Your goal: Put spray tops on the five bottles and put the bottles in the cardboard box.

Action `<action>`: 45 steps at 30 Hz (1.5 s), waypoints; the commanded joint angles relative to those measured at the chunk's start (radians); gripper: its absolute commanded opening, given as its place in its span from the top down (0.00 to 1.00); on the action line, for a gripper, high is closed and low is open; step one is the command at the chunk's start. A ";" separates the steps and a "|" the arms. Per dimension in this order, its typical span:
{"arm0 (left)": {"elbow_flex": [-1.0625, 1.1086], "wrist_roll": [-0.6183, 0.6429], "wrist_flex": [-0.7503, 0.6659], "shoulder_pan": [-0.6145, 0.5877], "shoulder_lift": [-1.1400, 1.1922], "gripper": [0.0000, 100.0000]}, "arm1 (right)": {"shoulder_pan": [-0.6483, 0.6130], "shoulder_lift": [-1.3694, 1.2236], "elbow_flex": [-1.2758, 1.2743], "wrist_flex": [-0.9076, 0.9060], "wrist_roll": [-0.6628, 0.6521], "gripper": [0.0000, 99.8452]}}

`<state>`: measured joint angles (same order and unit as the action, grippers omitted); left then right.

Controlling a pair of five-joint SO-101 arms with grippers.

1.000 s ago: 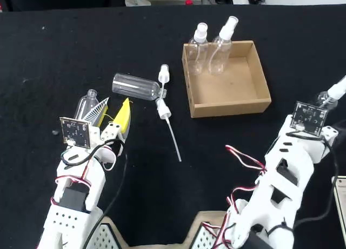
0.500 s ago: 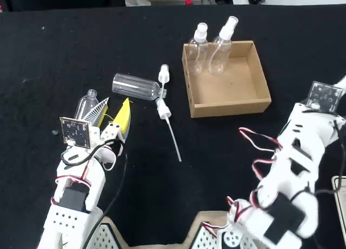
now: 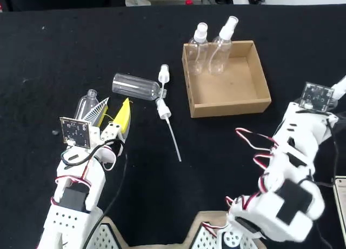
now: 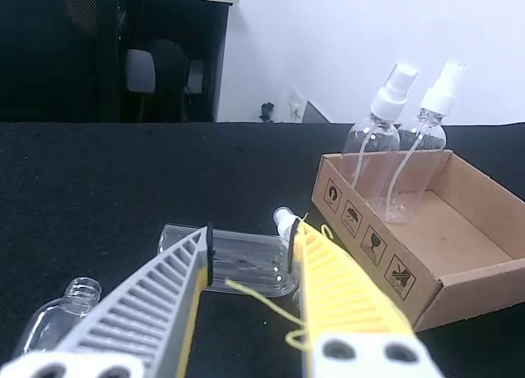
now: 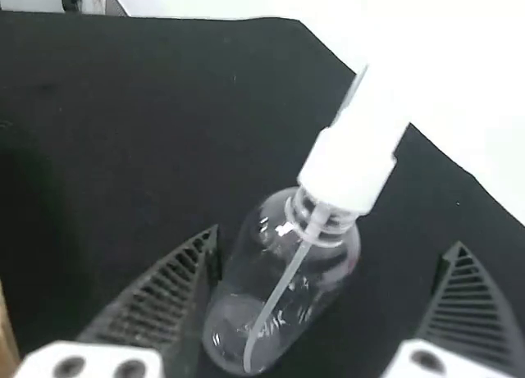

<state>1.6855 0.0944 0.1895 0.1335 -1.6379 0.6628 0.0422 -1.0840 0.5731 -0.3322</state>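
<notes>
Two clear bottles with spray tops [image 3: 199, 49] [image 3: 223, 44] stand at the back of the cardboard box [image 3: 230, 106]. An uncapped bottle [image 3: 135, 87] lies on the black table, with two loose spray tops [image 3: 164, 75] [image 3: 163, 109] beside its mouth. A second uncapped bottle [image 3: 85, 103] lies just left of my left gripper [image 3: 116, 101], which is open and holds nothing; its fingertips point at the lying bottle [image 4: 246, 271]. At the table's right edge stands a capped bottle [image 5: 283, 296]. My right gripper [image 5: 335, 239] is wide open on either side of it.
The box [image 4: 426, 230] has free floor in front of its two bottles. A long dip tube [image 3: 174, 138] trails from the nearer loose spray top toward the table's middle. The table's right edge is close beside the capped bottle [image 3: 339, 89].
The right arm has swung out toward the table's right edge and stretched farther back over the capped bottle. The left arm and the loose parts have not moved.
</notes>
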 commanded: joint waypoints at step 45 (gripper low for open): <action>0.022 -0.012 -0.012 0.015 -0.009 0.83 | -0.008 -0.216 0.193 0.157 0.081 0.84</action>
<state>1.6855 0.0944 0.1895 0.1335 -1.6379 0.6613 -0.1864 -0.9490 0.7311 -0.2601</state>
